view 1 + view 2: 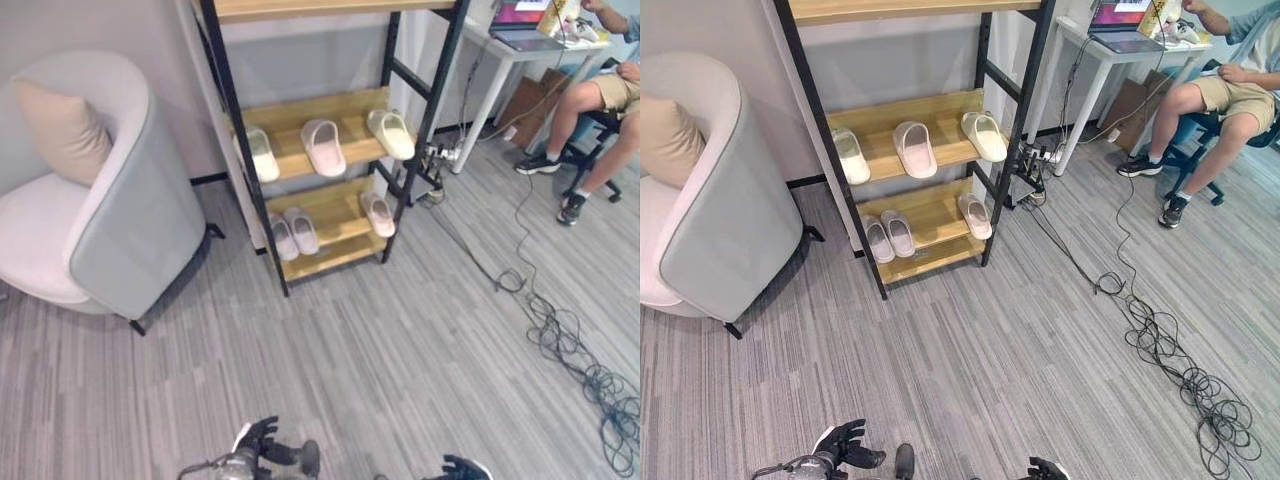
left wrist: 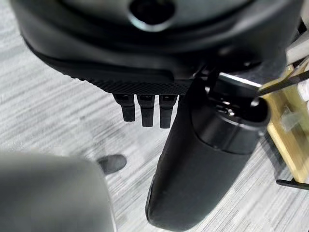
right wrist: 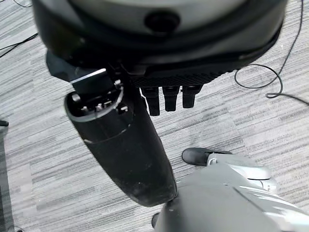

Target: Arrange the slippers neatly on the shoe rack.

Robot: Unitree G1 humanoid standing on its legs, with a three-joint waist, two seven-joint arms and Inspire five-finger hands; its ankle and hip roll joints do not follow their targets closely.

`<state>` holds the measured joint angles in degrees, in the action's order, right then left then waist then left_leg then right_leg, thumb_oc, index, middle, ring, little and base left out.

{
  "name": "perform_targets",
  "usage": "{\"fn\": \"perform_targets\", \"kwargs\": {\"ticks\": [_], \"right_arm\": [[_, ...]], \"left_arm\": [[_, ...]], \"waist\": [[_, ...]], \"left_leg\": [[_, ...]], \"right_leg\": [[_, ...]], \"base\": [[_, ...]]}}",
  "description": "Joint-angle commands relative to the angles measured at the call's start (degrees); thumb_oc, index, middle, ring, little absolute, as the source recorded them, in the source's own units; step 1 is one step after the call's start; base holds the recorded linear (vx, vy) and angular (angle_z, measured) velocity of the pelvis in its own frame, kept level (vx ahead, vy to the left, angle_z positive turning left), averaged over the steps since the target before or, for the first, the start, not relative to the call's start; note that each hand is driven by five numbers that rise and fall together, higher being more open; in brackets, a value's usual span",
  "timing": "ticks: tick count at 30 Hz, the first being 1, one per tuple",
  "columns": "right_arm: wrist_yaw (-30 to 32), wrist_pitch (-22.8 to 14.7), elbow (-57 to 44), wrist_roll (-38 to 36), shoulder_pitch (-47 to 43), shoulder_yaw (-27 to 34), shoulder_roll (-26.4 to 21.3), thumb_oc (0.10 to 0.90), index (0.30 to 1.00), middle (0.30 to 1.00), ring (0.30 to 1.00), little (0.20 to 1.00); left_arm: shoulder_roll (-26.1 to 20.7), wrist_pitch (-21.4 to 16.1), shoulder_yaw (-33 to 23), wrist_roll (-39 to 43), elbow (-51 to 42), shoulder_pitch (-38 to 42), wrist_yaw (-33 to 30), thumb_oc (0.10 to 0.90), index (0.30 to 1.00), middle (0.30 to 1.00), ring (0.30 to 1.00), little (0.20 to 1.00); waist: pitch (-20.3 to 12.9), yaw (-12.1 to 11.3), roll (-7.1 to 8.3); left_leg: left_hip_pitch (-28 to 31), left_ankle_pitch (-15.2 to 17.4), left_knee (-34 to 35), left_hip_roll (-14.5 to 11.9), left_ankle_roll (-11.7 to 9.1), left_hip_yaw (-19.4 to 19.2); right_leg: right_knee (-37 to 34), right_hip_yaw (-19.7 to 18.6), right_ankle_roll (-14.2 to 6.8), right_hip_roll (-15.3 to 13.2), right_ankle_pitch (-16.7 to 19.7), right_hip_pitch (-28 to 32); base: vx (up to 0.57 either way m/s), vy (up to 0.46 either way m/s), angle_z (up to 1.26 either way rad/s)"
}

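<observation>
Six slippers [image 1: 323,146] are seen on the shoe rack [image 1: 330,120], only two of them paired; straightening may remain. Left hand [image 1: 262,436] and right hand [image 1: 458,467] are kept low, relaxed, nothing grasped.

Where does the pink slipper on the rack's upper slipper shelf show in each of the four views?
Left eye view: pink slipper mid-shelf, upper centre, between two cream slippers.
Right eye view: same slipper, left of centre.
Left wrist view: not in it; a wooden corner of the shoe rack shows at the edge.
Right wrist view: not in it.
Shared landmark: the rack's black front post.
</observation>
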<state>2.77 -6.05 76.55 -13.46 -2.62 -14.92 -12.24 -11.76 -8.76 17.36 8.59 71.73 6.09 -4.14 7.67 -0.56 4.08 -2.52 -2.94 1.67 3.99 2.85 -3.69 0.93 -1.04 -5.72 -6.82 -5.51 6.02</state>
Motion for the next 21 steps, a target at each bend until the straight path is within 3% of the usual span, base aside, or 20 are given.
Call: {"fn": "perform_targets", "kwargs": {"ticks": [1,3,5,7,10,14,15,20,21], "right_arm": [[-1.94,-0.08,-1.96,2.45,0.76,-1.75,-0.86,0.8,0.9,0.9,0.9,0.9],[-1.86,0.07,-2.25,2.49,0.43,-1.9,-0.64,0.8,0.9,0.9,0.9,0.9],[-1.8,0.08,-2.66,2.99,0.98,-2.12,-0.07,0.8,0.9,0.9,0.9,0.9],[-1.62,0.23,-2.57,3.6,1.09,-2.4,-0.16,0.8,0.9,0.9,0.9,0.9],[-1.34,0.32,-2.95,4.66,0.71,-3.19,-0.23,0.8,0.9,0.9,0.9,0.9],[-1.32,0.57,-3.07,5.35,0.56,-3.62,-0.55,0.8,0.9,0.9,0.9,0.9],[-1.53,0.47,-2.83,5.57,1.26,-3.76,-0.67,0.8,0.9,0.9,0.9,0.9],[-1.45,0.36,-2.58,5.96,1.97,-4.26,-0.95,0.8,0.9,0.9,0.9,0.9],[-1.5,0.18,-3.04,5.53,1.84,-4.48,-1.1,0.8,0.9,0.9,0.9,0.9]], "left_arm": [[1.26,-1.03,0.82,-1.56,0.87,-1.1,1.16,0.8,0.9,0.9,0.9,0.9],[1.11,-0.96,1.05,-1.86,0.65,-0.71,1.19,0.8,0.9,0.9,0.9,0.9],[0.82,-0.94,1.39,-2.36,0.09,-0.64,1.07,0.8,0.9,0.9,0.9,0.9],[0.89,-0.94,1.57,-2.6,-0.11,-0.53,1.13,0.8,0.9,0.9,0.9,0.9],[1.15,-1.0,1.63,-2.81,0.32,-0.32,1.24,0.8,0.9,0.9,0.9,0.9],[1.44,-1.31,1.85,-2.81,0.61,0.03,0.96,0.8,0.9,0.9,0.9,0.9],[1.62,-1.52,1.74,-2.88,0.78,-0.23,1.15,0.8,0.9,0.9,0.9,0.9],[2.33,-1.29,1.93,-2.94,1.27,-0.88,1.33,0.8,0.9,0.9,0.9,0.9],[2.42,-1.19,2.04,-2.84,1.37,-0.95,1.45,0.8,0.9,0.9,0.9,0.9]], "waist": [[-2.41,-1.33,-0.74],[-1.88,-0.82,-0.92],[-1.26,-0.22,-2.05],[-1.17,0.29,-2.43],[-1.0,1.41,-2.23],[-0.59,3.16,-2.15],[-1.11,3.24,-1.47],[-2.64,3.12,-2.06],[-2.89,3.03,-2.29]], "left_leg": [[-3.82,5.4,-8.2,-1.07,-2.11,5.89],[-3.08,5.84,-8.12,-0.98,-1.52,6.31],[-0.37,7.4,-7.65,-1.5,-0.9,7.29],[1.92,8.69,-6.74,-1.67,-0.99,8.27],[5.37,10.56,-5.39,-1.94,-1.38,9.25],[9.04,12.06,-4.33,-2.56,-2.21,10.88],[9.73,13.35,-4.63,-2.59,-2.67,11.29],[10.07,10.95,-6.26,-5.17,-5.33,12.24],[9.36,8.57,-8.84,-6.49,-7.0,12.51]], "right_leg": [[15.71,-0.25,-3.07,3.04,3.57,-5.5],[19.24,-0.32,-3.73,2.98,5.3,-7.29],[22.95,2.67,-3.19,1.77,5.07,-11.17],[19.56,5.31,-1.76,1.04,3.0,-12.8],[11.84,7.64,-1.29,0.46,4.45,-15.78],[5.72,6.66,-2.14,0.91,6.93,-18.09],[3.9,5.62,-1.85,0.86,7.16,-16.58],[3.98,6.6,0.03,2.86,6.22,-14.45],[3.97,6.88,0.98,4.05,4.96,-13.15]], "base": [[0.13,0.092,-0.26],[0.11,0.064,-0.07],[0.22,0.05,0.13],[0.25,-0.031,0.08],[0.28,-0.116,-0.01],[0.28,-0.108,0.09],[0.22,-0.153,0.36],[0.2,-0.152,0.45],[0.15,-0.158,0.02]]}}
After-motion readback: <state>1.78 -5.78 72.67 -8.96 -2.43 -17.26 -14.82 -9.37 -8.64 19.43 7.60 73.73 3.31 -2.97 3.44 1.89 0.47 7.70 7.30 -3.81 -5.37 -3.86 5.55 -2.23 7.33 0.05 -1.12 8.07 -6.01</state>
